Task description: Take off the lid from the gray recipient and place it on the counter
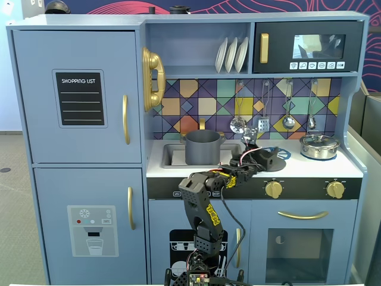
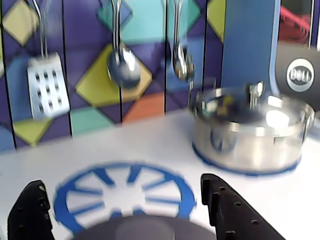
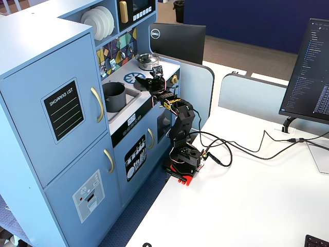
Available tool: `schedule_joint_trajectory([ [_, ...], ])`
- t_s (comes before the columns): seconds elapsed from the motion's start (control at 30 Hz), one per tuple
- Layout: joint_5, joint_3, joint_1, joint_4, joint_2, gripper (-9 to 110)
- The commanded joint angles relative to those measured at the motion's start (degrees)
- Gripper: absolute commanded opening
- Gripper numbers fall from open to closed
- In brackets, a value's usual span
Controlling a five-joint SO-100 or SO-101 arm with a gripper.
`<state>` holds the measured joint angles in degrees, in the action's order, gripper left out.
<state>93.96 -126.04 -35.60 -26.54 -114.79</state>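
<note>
The dark gray lid (image 2: 140,230) lies flat on the white counter (image 2: 150,140), at the near edge of the printed blue burner (image 2: 100,175). It shows at the bottom of the wrist view. My gripper (image 2: 121,182) is open, with its two black fingers wide apart on either side of the lid and not closed on the knob. In a fixed view the gripper (image 1: 272,158) hovers low over the burner. The gray recipient (image 1: 202,148) stands uncovered in the sink to the gripper's left, and also shows in the other fixed view (image 3: 114,96).
A shiny silver pot (image 2: 247,130) with its own lid stands on the second burner to the right, also seen in a fixed view (image 1: 319,146). A spatula (image 2: 47,85) and ladle (image 2: 122,67) hang on the tiled back wall. Gold knobs (image 1: 273,189) line the front edge.
</note>
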Motion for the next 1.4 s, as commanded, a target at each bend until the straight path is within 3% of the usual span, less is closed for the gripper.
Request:
schedule_joint_trajectory([
  [0.0, -0.6, 1.8, 1.8, 6.0, -11.7, 27],
  [0.1, -1.8, -0.3, 4.7, 22.0, -25.7, 17],
  [0.2, -2.0, 2.3, 10.5, 51.5, -41.6, 0],
  [0.3, -3.5, 2.8, 18.1, 70.4, -53.1, 0],
  [0.4, -0.4, -2.0, 23.6, 80.8, -61.0, 0],
  [0.6, -6.2, -12.1, 30.8, 102.6, -66.8, 0],
  [0.73, -3.4, -24.2, 36.0, 107.8, -66.7, 0],
  [1.0, -4.7, -43.2, 38.0, 102.9, -67.2, 0],
  [1.37, -4.1, -46.0, 38.8, 112.8, -67.2, 1],
])
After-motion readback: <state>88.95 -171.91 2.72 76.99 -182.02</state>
